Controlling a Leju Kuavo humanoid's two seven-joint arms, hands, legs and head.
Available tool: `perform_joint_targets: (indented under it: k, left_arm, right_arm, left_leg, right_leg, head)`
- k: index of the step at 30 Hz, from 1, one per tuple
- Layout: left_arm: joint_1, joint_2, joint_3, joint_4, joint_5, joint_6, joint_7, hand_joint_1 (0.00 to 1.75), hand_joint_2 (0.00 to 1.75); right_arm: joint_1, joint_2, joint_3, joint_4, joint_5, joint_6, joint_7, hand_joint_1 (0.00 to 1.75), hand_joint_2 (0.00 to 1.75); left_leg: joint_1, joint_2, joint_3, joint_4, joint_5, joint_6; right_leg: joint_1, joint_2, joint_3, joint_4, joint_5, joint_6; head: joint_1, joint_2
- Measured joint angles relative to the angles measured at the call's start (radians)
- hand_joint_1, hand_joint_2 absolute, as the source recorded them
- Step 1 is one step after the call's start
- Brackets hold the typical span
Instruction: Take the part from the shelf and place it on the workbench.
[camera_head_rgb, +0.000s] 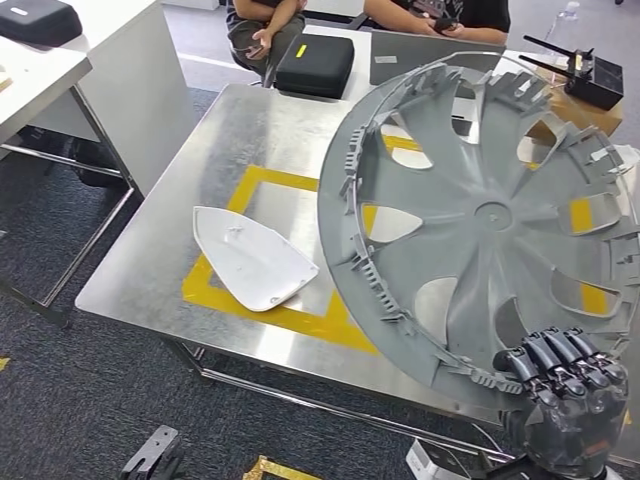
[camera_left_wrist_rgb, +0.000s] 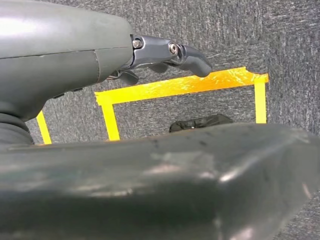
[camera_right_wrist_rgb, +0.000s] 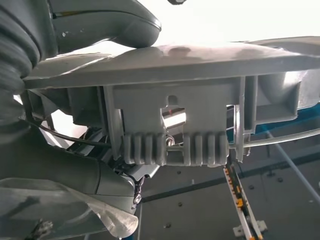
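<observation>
While the grey wheel cover (camera_head_rgb: 483, 225) is held tilted above the steel workbench (camera_head_rgb: 226, 160), it is gripped at its lower rim alone by the right hand (camera_head_rgb: 570, 395), fingers curled over the edge, and the rest of the disc hangs out unsupported over the yellow tape marking (camera_head_rgb: 264, 180). That single rim grip is judged the weak point: a wide, light disc held at one edge can be swung or twisted out of the fingers if the arm is moved sharply. In the right wrist view the rim's ribbed clip (camera_right_wrist_rgb: 175, 147) is seen close by the thumb (camera_right_wrist_rgb: 105, 20), so some purchase is given by the moulding. A white plastic shell (camera_head_rgb: 253, 258) is lying on the marked zone, near the cover's low edge, and could be struck or pinned if the cover is lowered leftward. The left hand (camera_left_wrist_rgb: 113, 55) is hanging over carpet with nothing seen in it, fingers (camera_left_wrist_rgb: 188, 56) extended, so no second support is on offer.
</observation>
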Motion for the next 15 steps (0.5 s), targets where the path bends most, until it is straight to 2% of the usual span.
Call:
perform_joint_targets:
  k: [5, 15]
  left_arm:
    - [-0.001, 0.005, -0.009, -0.004, 0.007, 0.008, -0.002, 0.00, 0.00]
    - [-0.010, 0.013, -0.037, -0.008, 0.076, 0.021, -0.010, 0.00, 0.00]
  right_arm:
    - [-0.001, -0.012, 0.001, 0.027, -0.007, 0.000, 0.006, 1.75, 1.75]
    - [-0.042, -0.063, 0.025, 0.108, -0.048, 0.002, 0.067, 1.75, 1.75]
  left_leg:
    - [-0.001, 0.000, -0.001, 0.001, 0.001, 0.002]
    - [0.002, 0.000, -0.002, 0.001, 0.002, 0.000]
  right_leg:
    - [-0.002, -0.001, -0.002, 0.000, 0.002, 0.009]
    - [0.001, -0.001, -0.005, 0.003, 0.002, 0.009]
  head:
    - [0.000, 0.000]
    - [-0.001, 0.000]
